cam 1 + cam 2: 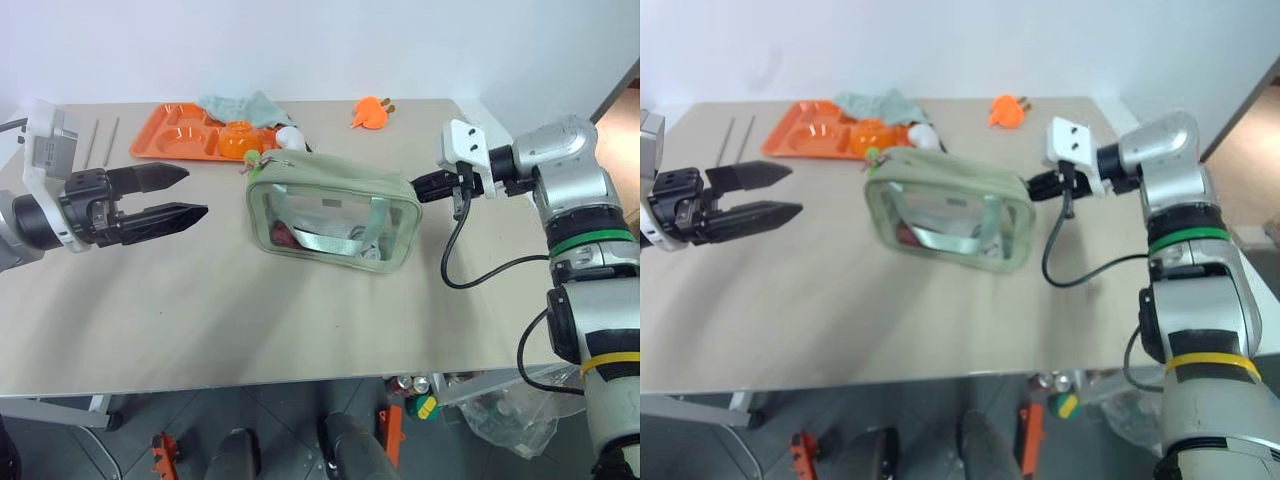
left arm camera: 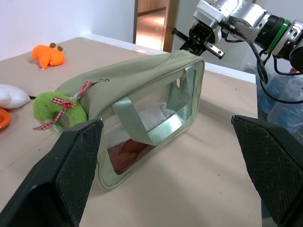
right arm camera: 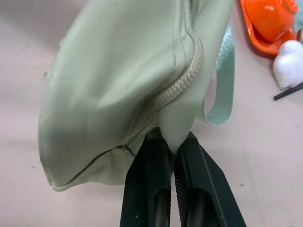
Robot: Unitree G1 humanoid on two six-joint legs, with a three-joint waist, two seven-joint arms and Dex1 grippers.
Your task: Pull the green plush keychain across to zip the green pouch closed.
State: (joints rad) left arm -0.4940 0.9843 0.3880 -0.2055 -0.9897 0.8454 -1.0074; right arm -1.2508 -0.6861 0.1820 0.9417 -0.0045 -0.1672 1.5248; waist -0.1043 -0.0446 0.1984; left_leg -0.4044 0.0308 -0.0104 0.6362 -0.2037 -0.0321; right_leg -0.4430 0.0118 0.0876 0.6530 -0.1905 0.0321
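pouch (image 1: 330, 215) contents — too blurry t/ID

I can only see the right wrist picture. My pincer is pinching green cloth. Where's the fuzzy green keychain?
Observer: The keychain hangs at the pouch's far end, opposite your right pincer.
Operator: Is anybody holding it?
Observer: No. The left pincer is open, hovering apart from the pouch on the keychain's side.
Operator: What's inside the pouch?
Observer: Through the clear side, something red and something white; I can't tell what.
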